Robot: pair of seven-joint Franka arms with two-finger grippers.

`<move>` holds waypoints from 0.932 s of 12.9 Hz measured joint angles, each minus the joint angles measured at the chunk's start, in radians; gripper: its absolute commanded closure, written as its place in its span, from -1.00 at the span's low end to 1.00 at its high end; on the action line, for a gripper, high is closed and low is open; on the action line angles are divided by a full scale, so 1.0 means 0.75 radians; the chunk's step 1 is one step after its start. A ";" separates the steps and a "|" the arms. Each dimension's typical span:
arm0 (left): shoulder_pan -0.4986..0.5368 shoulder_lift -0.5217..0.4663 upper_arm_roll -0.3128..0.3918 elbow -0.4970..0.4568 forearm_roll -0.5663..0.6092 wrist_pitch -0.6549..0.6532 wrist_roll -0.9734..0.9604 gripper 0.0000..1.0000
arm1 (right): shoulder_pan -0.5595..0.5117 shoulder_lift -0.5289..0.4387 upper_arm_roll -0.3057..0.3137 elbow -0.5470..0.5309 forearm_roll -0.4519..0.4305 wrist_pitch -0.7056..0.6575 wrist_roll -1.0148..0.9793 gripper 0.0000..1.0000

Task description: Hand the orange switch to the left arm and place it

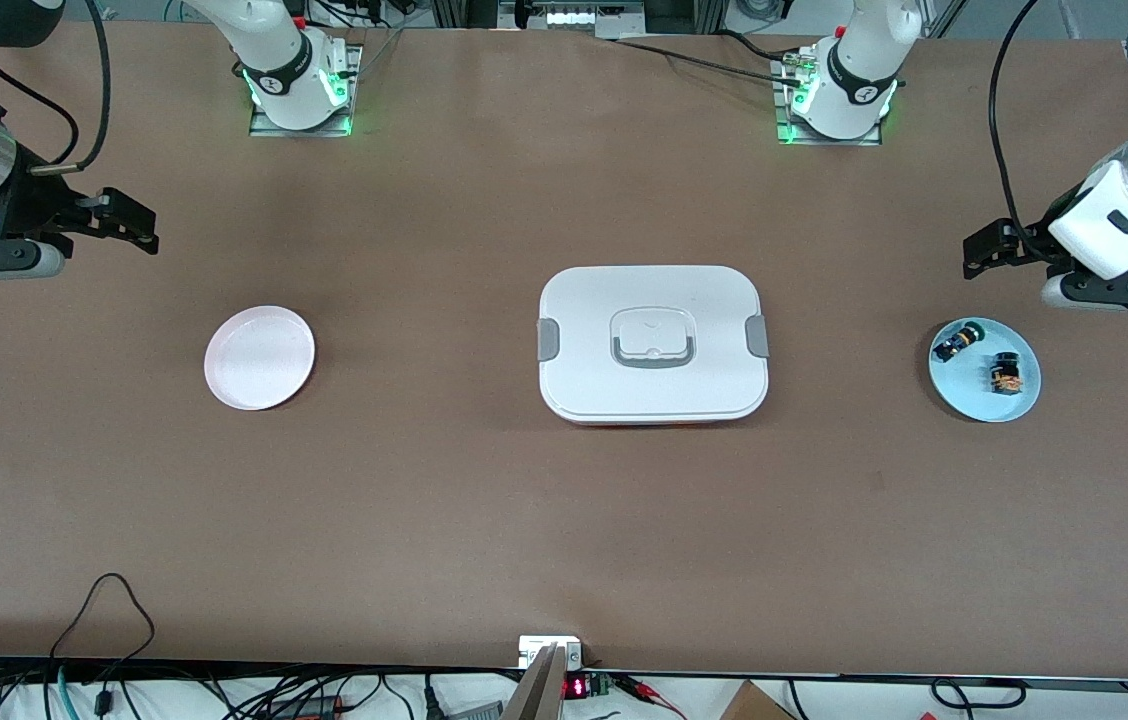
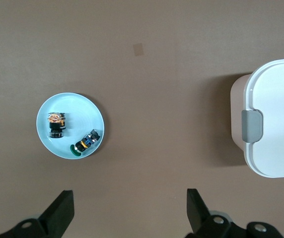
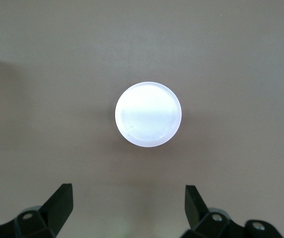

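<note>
The orange switch [image 1: 1005, 374] lies on a light blue plate [image 1: 974, 397] at the left arm's end of the table, beside a small blue-black switch with a green tip [image 1: 957, 343]. In the left wrist view the orange switch [image 2: 56, 124] sits on the same plate [image 2: 77, 106]. My left gripper [image 1: 987, 250] is open and empty, up over the bare table next to that plate; it also shows in the left wrist view [image 2: 129, 208]. My right gripper [image 1: 129, 220] is open and empty over the table near a pale pink plate [image 1: 259, 357]. The white box [image 1: 654, 345] stands mid-table.
The box's grey clip and edge show in the left wrist view [image 2: 276, 119]. The empty pink plate shows in the right wrist view [image 3: 148, 114], with my right gripper [image 3: 128, 206] short of it. Cables and a small device lie along the table edge nearest the front camera [image 1: 549, 655].
</note>
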 measured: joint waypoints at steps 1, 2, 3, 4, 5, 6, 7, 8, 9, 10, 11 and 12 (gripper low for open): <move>0.000 0.000 0.000 0.000 0.000 0.000 0.000 -1.00 | 0.000 0.000 0.000 0.000 0.000 0.000 0.000 -1.00; 0.000 0.000 0.000 0.000 0.000 0.000 0.000 -1.00 | 0.000 0.000 0.000 0.000 0.000 0.000 0.000 -1.00; 0.000 0.000 0.000 0.000 0.000 0.000 0.000 -1.00 | 0.000 0.000 0.000 0.000 0.000 0.000 0.000 -1.00; 0.000 0.000 0.000 0.000 0.000 0.000 0.000 -1.00 | 0.000 0.000 0.000 0.000 0.000 0.000 0.000 -1.00; 0.000 0.000 0.000 0.000 0.000 0.000 0.000 -1.00 | 0.000 0.000 0.000 0.000 0.000 0.000 0.000 -1.00; 0.000 0.000 0.000 0.000 0.000 0.000 0.000 -1.00 | 0.000 0.000 0.000 0.001 0.000 0.000 0.000 -1.00; 0.000 0.000 0.000 0.000 0.000 0.000 0.000 -1.00 | 0.000 0.000 0.000 0.002 0.000 0.000 0.000 -1.00; 0.000 0.000 0.000 0.000 0.000 0.000 0.000 -1.00 | 0.000 -0.001 0.000 0.004 0.000 0.000 0.000 -1.00; 0.000 0.000 0.000 0.000 0.000 0.000 0.000 -1.00 | 0.000 -0.001 0.000 0.006 0.000 0.000 0.000 -1.00; 0.000 0.000 0.000 0.000 0.000 0.000 0.000 -1.00 | 0.000 -0.001 0.000 0.008 0.000 -0.001 0.000 -1.00; 0.000 0.000 0.000 0.000 0.000 0.000 0.000 -1.00 | 0.000 -0.001 0.000 0.012 0.000 -0.001 0.000 -1.00; 0.000 0.000 0.000 0.000 0.000 0.000 0.000 -1.00 | 0.000 -0.001 0.000 0.018 0.000 -0.001 0.000 -1.00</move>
